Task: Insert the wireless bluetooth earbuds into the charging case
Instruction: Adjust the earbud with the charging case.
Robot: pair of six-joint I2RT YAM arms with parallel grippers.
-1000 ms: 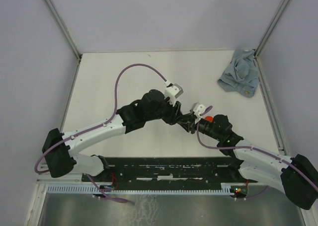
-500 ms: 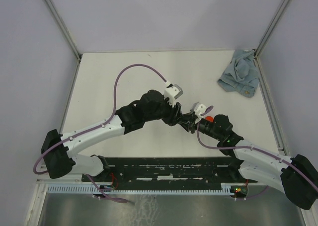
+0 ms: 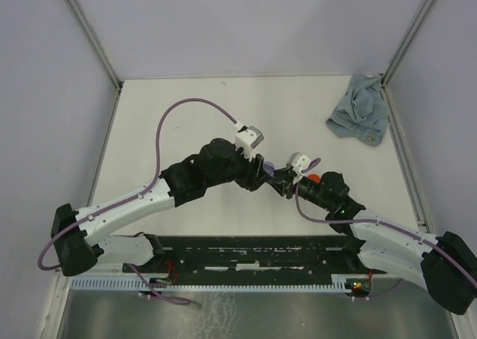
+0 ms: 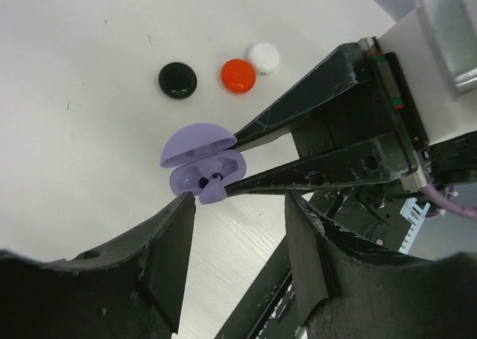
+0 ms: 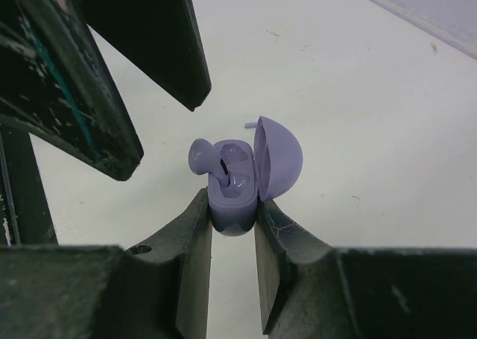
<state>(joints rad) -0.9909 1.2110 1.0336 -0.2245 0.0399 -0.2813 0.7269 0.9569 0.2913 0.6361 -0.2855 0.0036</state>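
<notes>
**Right hand gripping the open charging case; left hand wide, nothing in it**

Top view: both arms meet mid-tabletop, hands almost tip to tip. The case is mostly hidden under them; only a lilac sliver shows. A red disc peeks out by the right wrist. A blue cloth lies crumpled in the far right corner, well apart.

Left wrist view: left fingers are spread with a bare gap, tips just short of the case. The right hand's fingers come in from the right and pinch the lilac case base, lid hinged up. A lilac earbud sits at the near rim of the base. A black disc, the red disc and a white disc lie on the tabletop beyond. Red and white are just beside each other, black a little apart.

Right wrist view: the case base is clamped between the right fingers, lid standing open to the right. The earbud's stem is down in the well, its head sticking out over the left rim, not flush. The left fingers hang upper left, clear of the earbud.
</notes>
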